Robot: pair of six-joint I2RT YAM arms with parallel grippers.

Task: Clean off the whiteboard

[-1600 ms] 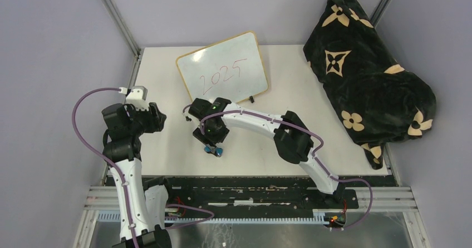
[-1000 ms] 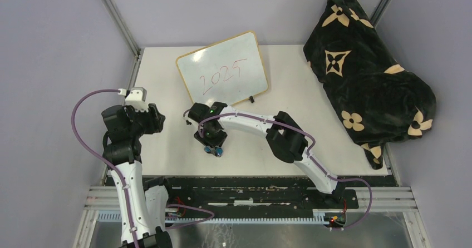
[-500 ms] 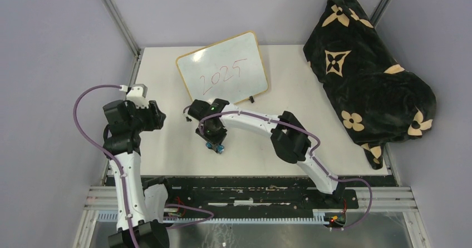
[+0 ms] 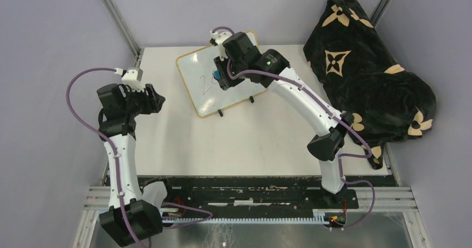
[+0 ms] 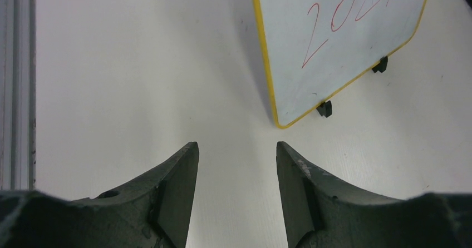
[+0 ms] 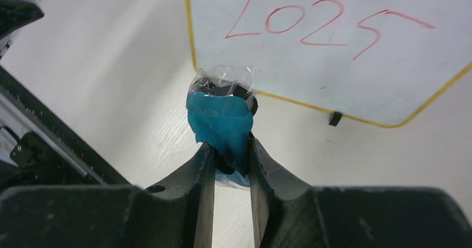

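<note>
The whiteboard (image 4: 192,67) lies tilted at the back of the table, with a thin yellow-wood frame and two small black feet (image 4: 221,113). Red digits 2025 (image 6: 328,28) show on the whiteboard (image 6: 389,75) in the right wrist view. In the top view my right gripper (image 4: 221,77) hangs over the board's middle and hides most of the digits. It is shut on a blue eraser (image 6: 220,120) wrapped in clear plastic, seen also as the blue eraser (image 4: 218,74). My left gripper (image 4: 157,100) stands open and empty left of the board. In its own view the left gripper (image 5: 235,148) faces the whiteboard (image 5: 345,53) corner.
A black blanket with tan flower patterns (image 4: 367,64) is heaped at the right side of the table. A metal rail (image 5: 19,81) runs along the table's left edge. Grey walls close in the back and sides.
My right arm has lifted from the table in front of the board and swung out over it, its jaws closing on the blue eraser. The left arm has shifted slightly up and toward the back of the table.
</note>
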